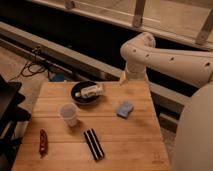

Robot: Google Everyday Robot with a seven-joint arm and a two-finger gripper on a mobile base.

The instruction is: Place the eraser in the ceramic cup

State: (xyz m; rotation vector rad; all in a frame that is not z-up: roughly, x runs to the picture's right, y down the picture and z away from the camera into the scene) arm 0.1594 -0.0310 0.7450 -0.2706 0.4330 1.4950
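The eraser [93,144], a long black bar with a pale lengthwise stripe, lies flat on the wooden table [135,145] near the front middle. The ceramic cup [69,114], small, white and upright, stands to the left of and behind the eraser, with a gap between them. My arm [165,57] comes in from the right, bends, and points down at the table's far edge. The gripper [126,79] is at its low end, right of the black bowl and far from both the eraser and the cup. It holds nothing that I can see.
A black bowl [85,92] with a white oblong object [91,90] in it sits behind the cup. A blue sponge-like block [125,109] lies at mid right. A red pocket tool [43,142] lies at front left. Dark furniture [7,115] stands left of the table.
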